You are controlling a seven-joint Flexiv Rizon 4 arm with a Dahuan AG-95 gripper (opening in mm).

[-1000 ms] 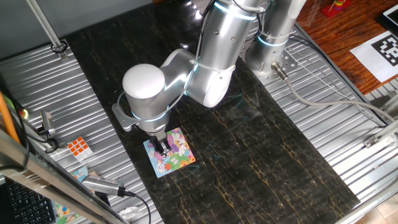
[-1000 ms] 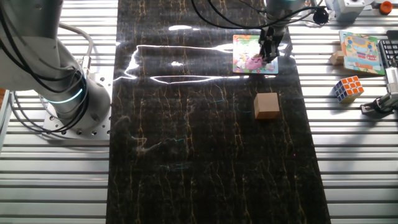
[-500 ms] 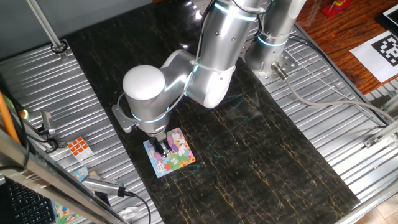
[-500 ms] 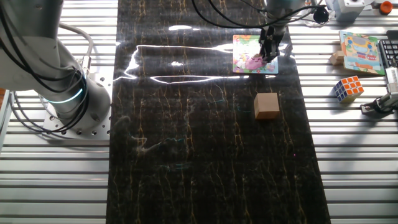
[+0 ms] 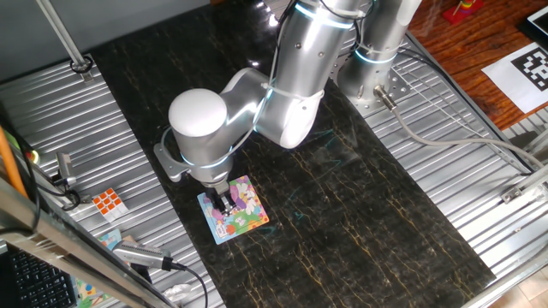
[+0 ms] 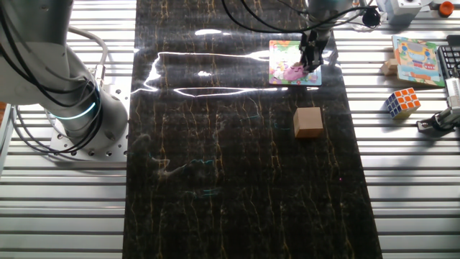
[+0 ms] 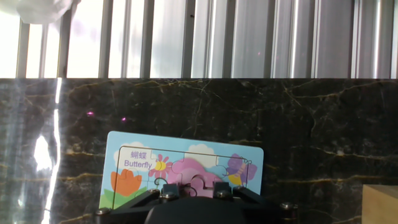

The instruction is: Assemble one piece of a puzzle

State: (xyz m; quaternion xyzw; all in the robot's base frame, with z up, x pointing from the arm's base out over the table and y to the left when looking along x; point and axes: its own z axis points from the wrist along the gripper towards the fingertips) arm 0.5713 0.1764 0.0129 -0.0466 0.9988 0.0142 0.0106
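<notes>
The puzzle point(image 5: 248, 221) lies flat on the dark marble mat, with a light blue border and a pink, yellow and green butterfly picture. It also shows in the other fixed view point(image 6: 286, 61) and the hand view point(image 7: 134, 163). My gripper point(image 5: 225, 205) points straight down onto the board point(image 6: 310, 66). In the hand view the gripper point(image 7: 194, 188) has its two fingertips point(image 7: 169, 185) on either side of the pink-purple piece point(image 7: 194, 182), which sits low against the board's picture. Whether the piece lies fully in its slot is hidden by the hand.
A tan wooden cube point(image 6: 308, 121) stands on the mat near the board, also at the hand view's corner point(image 7: 380, 202). An orange-and-white twisty cube point(image 6: 402, 101) and a second picture board point(image 6: 415, 60) lie on the ribbed metal beside the mat. The arm's base point(image 6: 79, 108) stands at the far side.
</notes>
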